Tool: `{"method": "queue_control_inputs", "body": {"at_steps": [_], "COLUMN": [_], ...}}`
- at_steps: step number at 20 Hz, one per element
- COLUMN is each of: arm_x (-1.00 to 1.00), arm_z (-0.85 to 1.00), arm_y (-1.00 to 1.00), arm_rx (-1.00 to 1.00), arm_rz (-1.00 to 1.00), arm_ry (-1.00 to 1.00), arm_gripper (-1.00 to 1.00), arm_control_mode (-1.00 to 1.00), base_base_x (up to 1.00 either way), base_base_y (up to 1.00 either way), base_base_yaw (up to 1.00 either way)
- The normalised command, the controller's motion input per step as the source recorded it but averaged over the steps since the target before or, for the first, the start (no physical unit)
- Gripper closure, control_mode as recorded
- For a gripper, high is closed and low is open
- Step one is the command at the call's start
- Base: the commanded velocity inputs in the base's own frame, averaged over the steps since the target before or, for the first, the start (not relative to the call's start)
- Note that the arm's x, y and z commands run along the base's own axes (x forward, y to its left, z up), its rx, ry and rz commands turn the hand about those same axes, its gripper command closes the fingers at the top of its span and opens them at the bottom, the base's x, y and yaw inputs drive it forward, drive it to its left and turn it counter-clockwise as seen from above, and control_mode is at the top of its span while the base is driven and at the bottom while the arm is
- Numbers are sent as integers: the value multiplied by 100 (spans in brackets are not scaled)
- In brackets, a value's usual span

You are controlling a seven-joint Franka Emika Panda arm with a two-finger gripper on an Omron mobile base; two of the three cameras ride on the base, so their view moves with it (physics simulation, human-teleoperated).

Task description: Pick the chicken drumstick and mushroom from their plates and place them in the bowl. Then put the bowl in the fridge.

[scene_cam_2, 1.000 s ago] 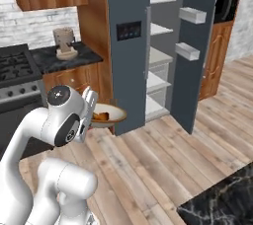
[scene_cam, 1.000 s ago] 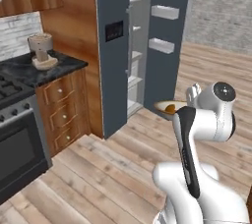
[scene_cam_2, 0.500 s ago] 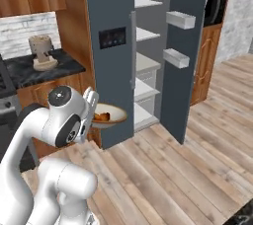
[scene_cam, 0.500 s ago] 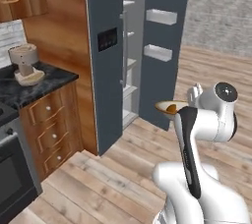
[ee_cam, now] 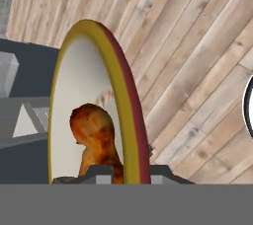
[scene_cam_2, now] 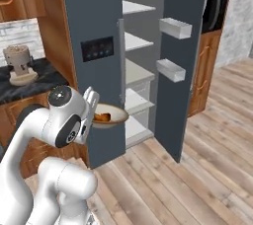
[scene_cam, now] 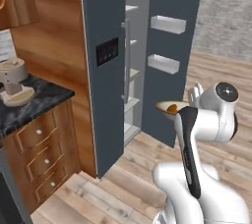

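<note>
My gripper (ee_cam: 132,174) is shut on the rim of the bowl (ee_cam: 126,86), which I hold level at chest height in front of the fridge. The bowl (scene_cam: 169,108) is cream inside. In the hand view its rim looks yellow and red. The reddish-brown chicken drumstick (ee_cam: 96,135) lies in it, also visible as the drumstick (scene_cam_2: 102,117) in the right base view. I cannot tell the mushroom apart from it. The slate fridge (scene_cam_2: 94,46) stands open, with only the right door swung out and white shelves (scene_cam_2: 136,41) showing. The bowl (scene_cam_2: 110,116) is just short of the door gap. The plates are out of view.
A dark counter with a small tan appliance (scene_cam: 12,78) and wooden drawers (scene_cam: 39,159) lies to the left of the fridge. The open right door (scene_cam: 172,46) carries white door bins. A black microwave (scene_cam_2: 217,7) sits in the wooden cabinet at right. Wooden floor lies underneath.
The whole picture has shifted: the base has driven closer to the fridge, which now looms larger and nearer. The stove has mostly left the view. The bowl stays in my gripper.
</note>
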Motion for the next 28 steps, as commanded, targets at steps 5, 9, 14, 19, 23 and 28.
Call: {"method": "queue_control_inputs", "body": {"at_steps": [5,9,14,19,23,28], "arm_x": [0,0,0,0,0,0], "arm_z": [0,0,0,0,0,0], "arm_y": [0,0,0,0,0,0], "arm_rx": [0,0,0,0,0,0], "arm_rz": [0,0,0,0,0,0], "arm_ry": [0,0,0,0,0,0], "arm_gripper": [100,100,100,100,100,100], "arm_control_mode": [100,100,100,100,100,100], "base_base_x": [87,82,76,54,30,28], "base_base_y": [-24,-25,-27,-38,-44,-52], "base_base_yaw": [21,25,31,39,42,41]}}
